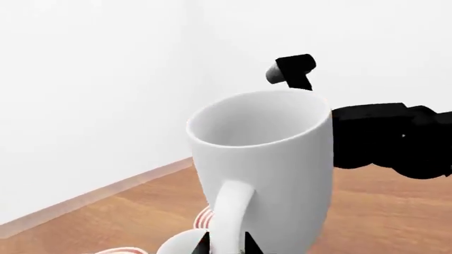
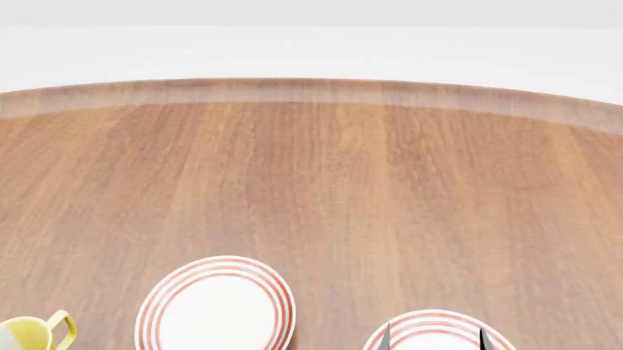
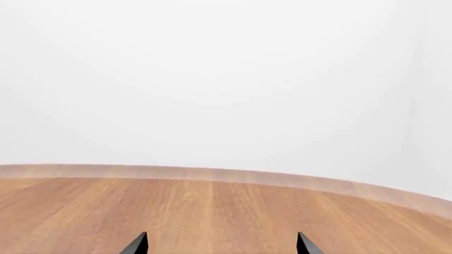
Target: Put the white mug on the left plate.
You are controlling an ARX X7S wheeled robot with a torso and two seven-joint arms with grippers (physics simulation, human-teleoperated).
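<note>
The white mug [image 1: 265, 159] fills the left wrist view, upright and lifted above the wooden table. My left gripper [image 1: 226, 244] is shut on its loop handle [image 1: 229, 211], one dark fingertip on each side. A strip of red-ringed rim [image 1: 204, 216] shows just below the mug; which plate it belongs to I cannot tell. In the head view the left plate [image 2: 214, 306] lies near the front edge with nothing on it; the mug and left gripper are out of that view. My right gripper [image 2: 434, 337] is open over the other plate [image 2: 438, 324], and its tips frame bare wood [image 3: 221, 244].
A small mug with a yellow handle [image 2: 34, 335] stands at the front left corner. The round wooden table [image 2: 311, 168] stretches away to a curved far edge against white walls. Black links of my right arm [image 1: 388, 137] hang just behind the white mug.
</note>
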